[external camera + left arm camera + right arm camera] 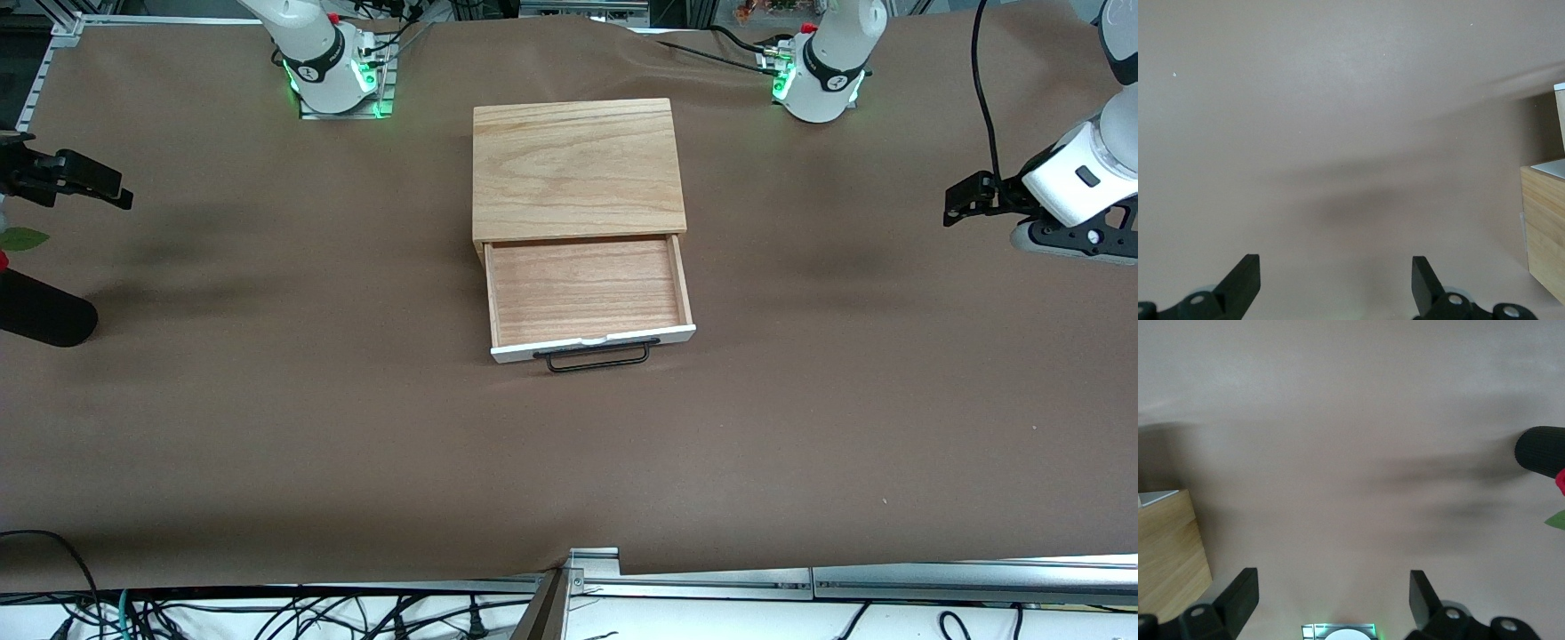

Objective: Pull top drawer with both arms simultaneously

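Note:
The top drawer (pixel 587 289) stands pulled out of the light oak cabinet (pixel 576 169) at mid-table. Its pale wood tray is bare, and its white front panel (pixel 676 335) and black wire handle (pixel 596 358) face the front camera. My left gripper (pixel 958 201) hangs open and empty over the table at the left arm's end, well away from the drawer. In the left wrist view it (pixel 1335 267) is over bare cloth with the cabinet side (pixel 1545 227) at the edge. My right gripper (pixel 114 188) hangs open and empty at the right arm's end; it also shows in the right wrist view (pixel 1331 580).
A black cylinder (pixel 44 311) with a green leaf (pixel 22 238) lies at the right arm's end, also in the right wrist view (pixel 1541 450). The brown cloth (pixel 267 427) covers the table. Cables lie along the edge nearest the front camera.

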